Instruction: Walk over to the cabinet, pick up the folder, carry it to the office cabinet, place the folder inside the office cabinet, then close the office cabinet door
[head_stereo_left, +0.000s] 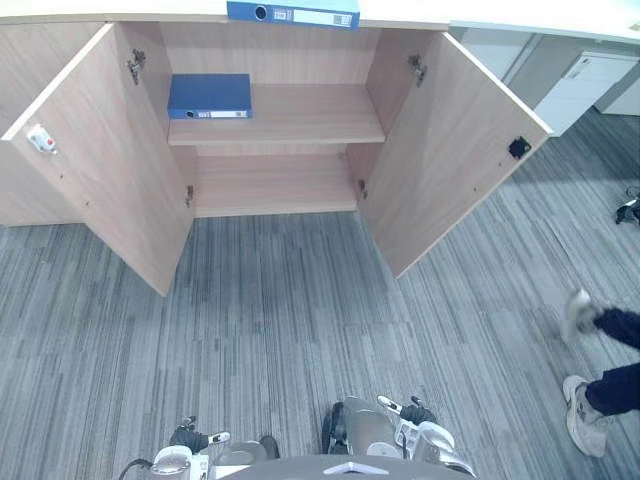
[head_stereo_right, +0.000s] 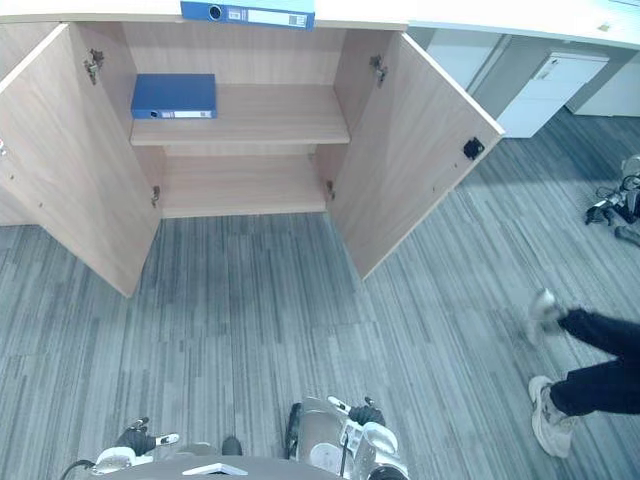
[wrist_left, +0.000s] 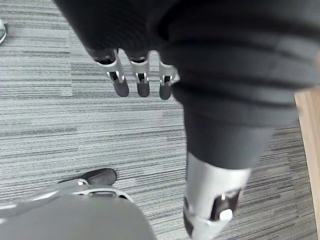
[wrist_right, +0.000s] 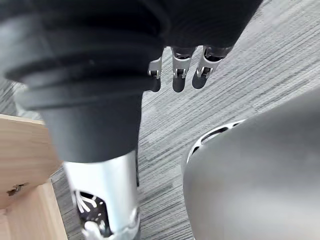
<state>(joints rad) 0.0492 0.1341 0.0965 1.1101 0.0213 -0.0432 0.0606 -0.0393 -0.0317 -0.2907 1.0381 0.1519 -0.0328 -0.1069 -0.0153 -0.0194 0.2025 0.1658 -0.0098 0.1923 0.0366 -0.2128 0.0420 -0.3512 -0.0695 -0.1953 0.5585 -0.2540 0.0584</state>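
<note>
Your left robot hand (wrist_left: 142, 82) and right robot hand (wrist_right: 180, 75) hang open and empty. The folder (head_stereo_left: 210, 96) lies on the cabinet's shelf (head_stereo_left: 300, 125). Closing looks next: step close, then push the left door (head_stereo_left: 100, 150) and the right door (head_stereo_left: 450, 150) near their free edges.

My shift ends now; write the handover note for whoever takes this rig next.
Hands: left hand open, empty, above the carpet; right hand likewise.
Things: blue folder lies flat on the upper shelf inside the office cabinet; a second folder lies on the cabinet's top.
Done, it seems: folder placed inside.
Left: left door and right door both stand open; close them. Mind the person standing to the right.
</note>
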